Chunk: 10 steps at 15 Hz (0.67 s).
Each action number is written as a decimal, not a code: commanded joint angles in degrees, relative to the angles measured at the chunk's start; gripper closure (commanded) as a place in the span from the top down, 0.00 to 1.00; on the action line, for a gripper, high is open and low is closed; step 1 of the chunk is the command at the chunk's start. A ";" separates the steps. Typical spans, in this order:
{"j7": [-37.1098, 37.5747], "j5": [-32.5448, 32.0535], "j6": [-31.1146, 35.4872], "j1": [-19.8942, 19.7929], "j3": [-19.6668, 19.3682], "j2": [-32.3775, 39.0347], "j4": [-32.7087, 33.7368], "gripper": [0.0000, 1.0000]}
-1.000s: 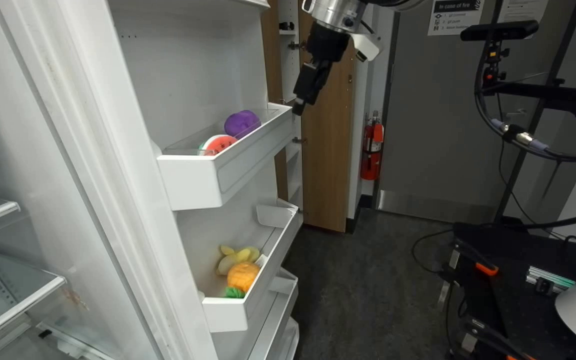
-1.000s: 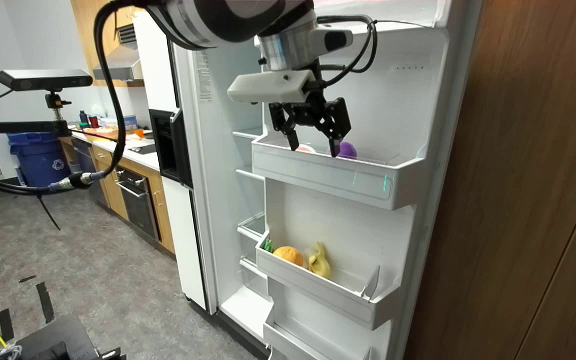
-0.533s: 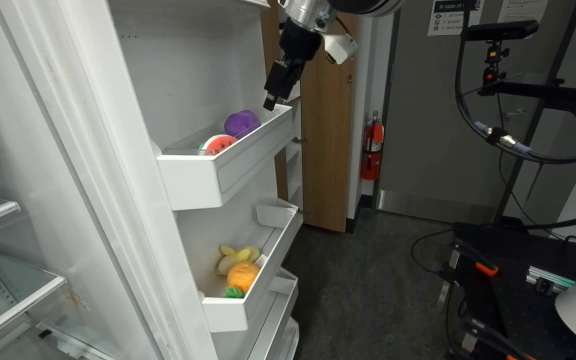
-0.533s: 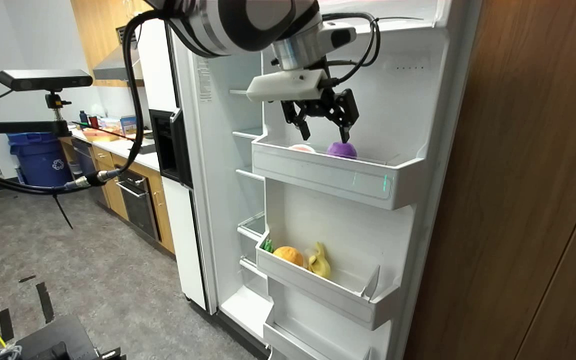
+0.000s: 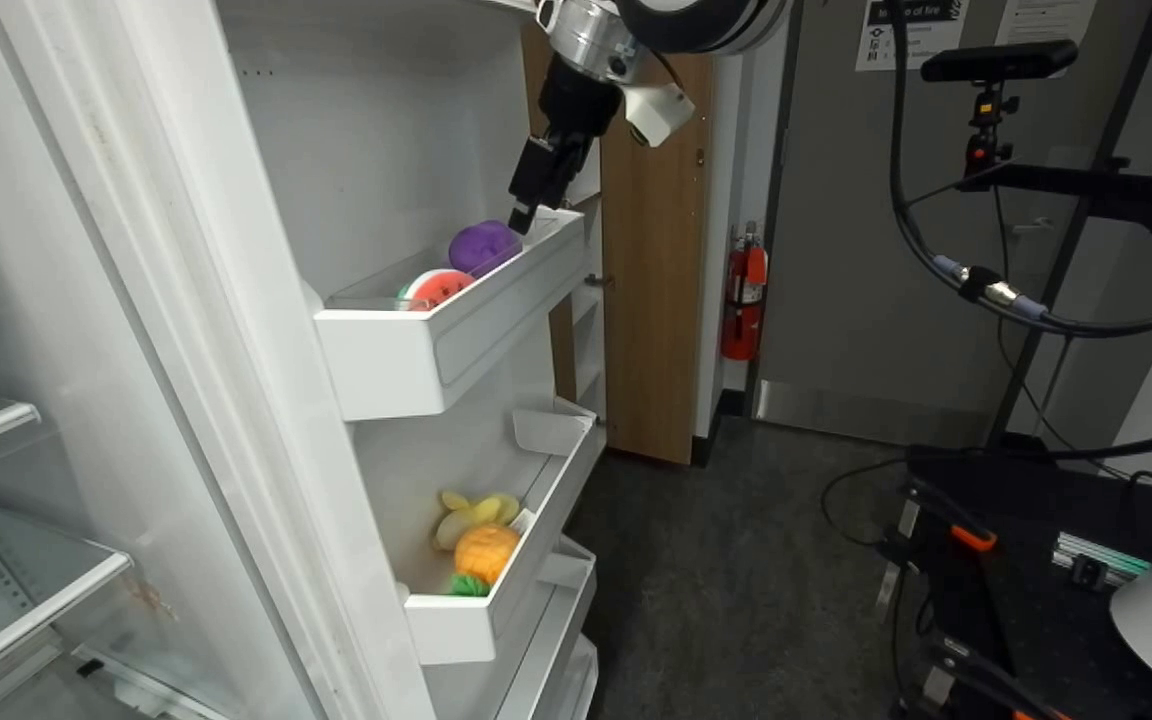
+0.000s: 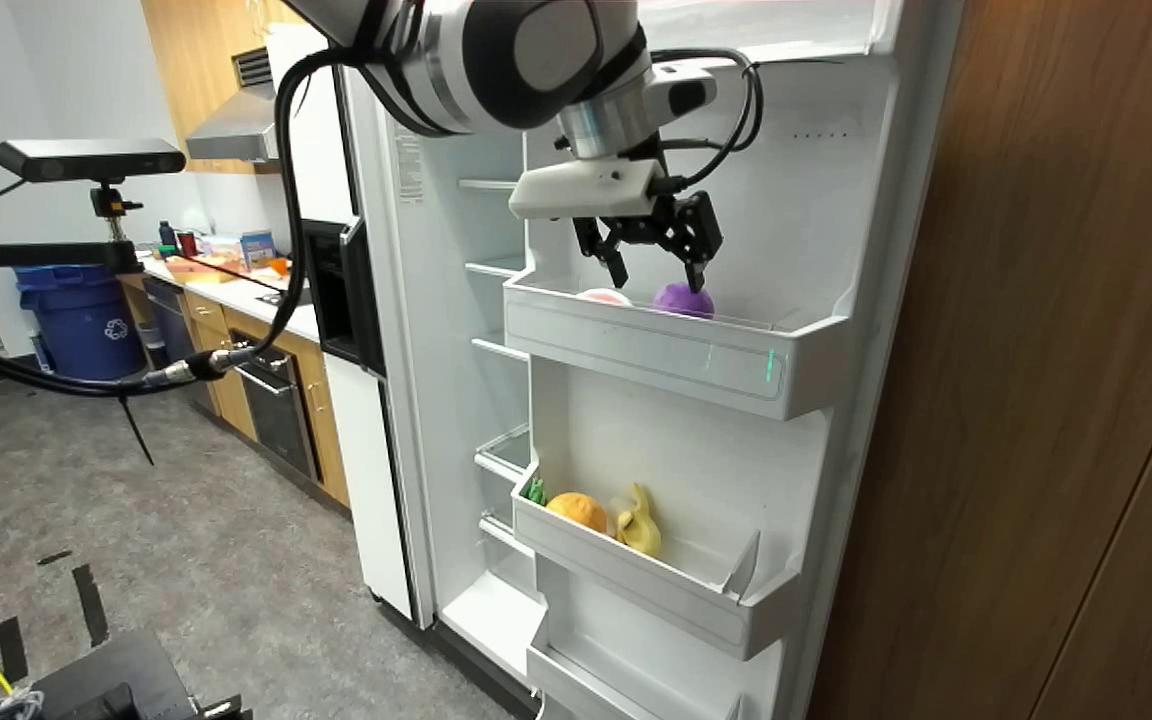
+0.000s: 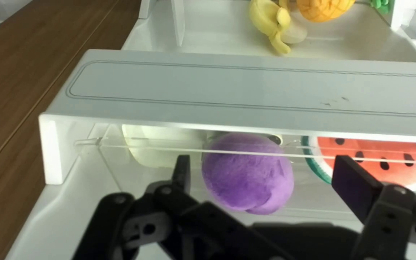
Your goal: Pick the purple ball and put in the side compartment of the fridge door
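Note:
The purple ball (image 5: 481,246) sits in the upper door compartment (image 5: 506,330) of the open fridge. The ball also shows in an exterior view (image 6: 684,302), partly hidden by the compartment's front wall. My gripper (image 6: 658,283) points down over this compartment, its tips just above the ball. In the wrist view the gripper (image 7: 263,159) is open and empty, with the ball (image 7: 247,177) between its fingers, nearer the left one. Contact with the ball is not clear. A lower door compartment (image 6: 656,590) is below.
A watermelon slice (image 7: 392,148) lies beside the ball, behind the right finger in the wrist view. A clear bar runs across the upper compartment. An orange pineapple (image 5: 486,552) and a banana (image 6: 639,528) lie in the lower compartment. A wooden panel (image 6: 1056,360) stands beside the door.
The gripper has moved from in front of the upper compartment to over it, rising and then dropping slightly towards the ball. The ball and the other toys have not moved.

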 commanded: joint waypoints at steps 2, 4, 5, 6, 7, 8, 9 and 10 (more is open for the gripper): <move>0.23 -0.19 -0.08 -0.59 0.63 -0.01 0.09 1.00; 0.77 -0.69 1.22 -0.62 0.56 -0.45 -0.88 1.00; 0.93 -0.52 1.51 -0.64 0.55 -0.48 -1.20 1.00; 0.87 -0.25 1.80 -0.64 0.57 -0.52 -1.49 1.00; 1.01 -0.29 2.57 -0.65 0.56 -0.57 -1.88 1.00; 1.11 -0.22 3.26 -0.64 0.57 -0.66 -2.16 1.00; 1.62 -0.84 5.15 -0.63 0.54 -0.84 -2.69 1.00; 1.97 -1.15 6.98 -0.60 0.54 -0.94 -3.12 1.00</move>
